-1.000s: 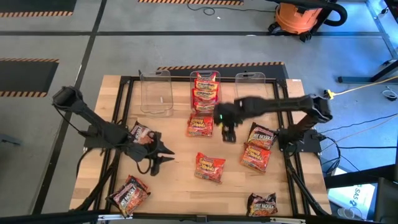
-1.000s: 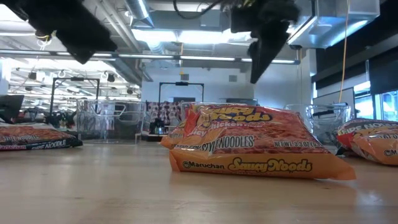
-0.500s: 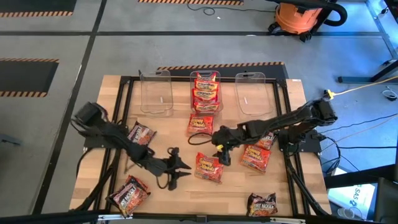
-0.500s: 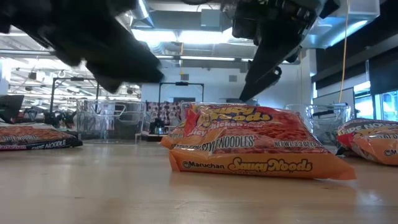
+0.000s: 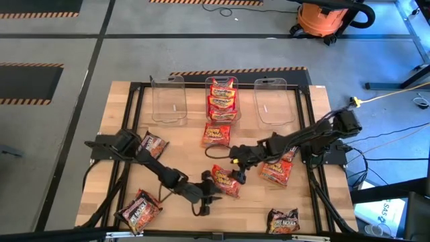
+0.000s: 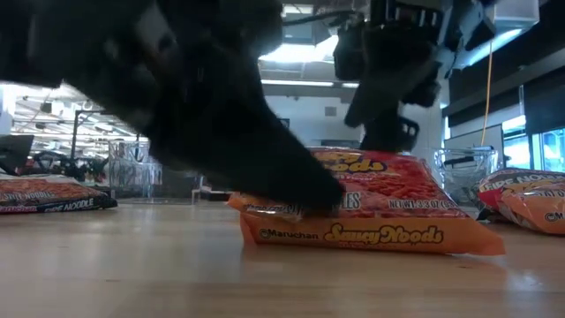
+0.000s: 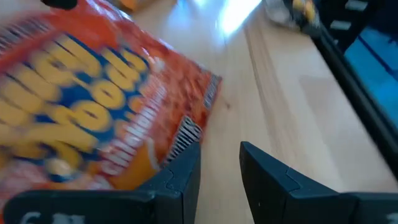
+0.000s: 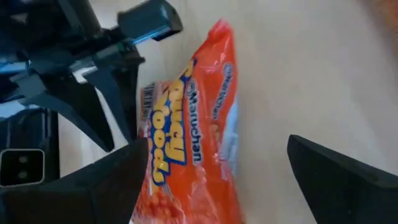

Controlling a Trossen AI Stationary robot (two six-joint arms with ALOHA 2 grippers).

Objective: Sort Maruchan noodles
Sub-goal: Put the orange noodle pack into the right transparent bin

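Sort partly done: middle bin [image 5: 222, 82] at top centre holds a stack of red packs; the clear bins either side look empty. Seven-ish packs lie loose on the table. Both arms converge on the orange pack [image 5: 226, 181] at centre: right gripper [image 5: 238, 176] spread wide over it, left gripper [image 5: 210, 196] narrow beside its edge, holding nothing.

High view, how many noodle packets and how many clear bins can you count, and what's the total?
Noodle packets: 10
Clear bins: 3
Total: 13
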